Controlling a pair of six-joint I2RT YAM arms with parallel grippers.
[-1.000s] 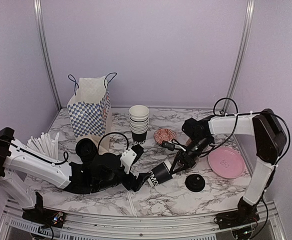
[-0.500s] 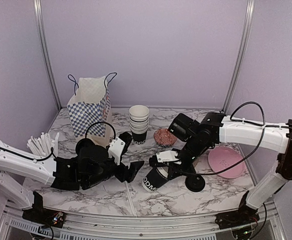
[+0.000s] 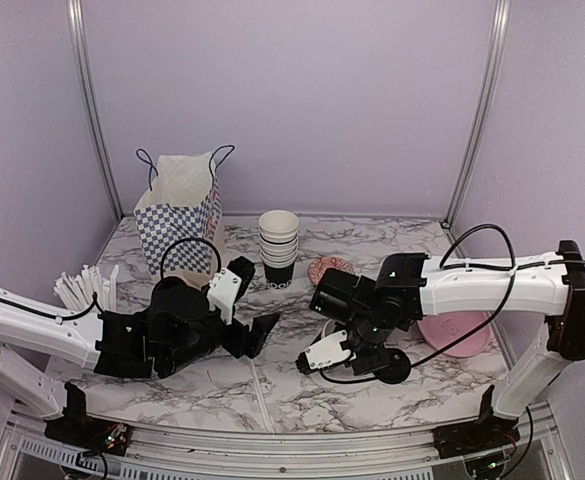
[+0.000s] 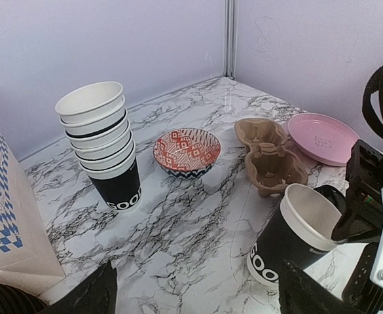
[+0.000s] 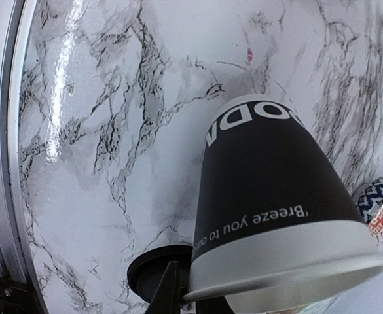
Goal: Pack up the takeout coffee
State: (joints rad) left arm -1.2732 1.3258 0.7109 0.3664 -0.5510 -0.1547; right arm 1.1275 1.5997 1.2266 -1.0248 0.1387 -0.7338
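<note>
Pinching cup point(image 4: 281, 247) rim, rt end effector point(image 4: 348, 221).

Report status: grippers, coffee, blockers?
Left gripper open, empty. Right gripper pinching coffee cup rim, cup tilted. Lid off, lying beside cup. Nothing seen blocking.

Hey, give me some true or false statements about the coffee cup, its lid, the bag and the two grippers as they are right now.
1. The cup has its lid on. False: its top is open, and a black lid lies on the table.
2. The right gripper grips the cup at its rim. True.
3. The left gripper holds the cup. False: it is open and apart from the cup.
4. The cup is upright. False: it is tilted.
5. The bag lies flat. False: it stands upright.
</note>
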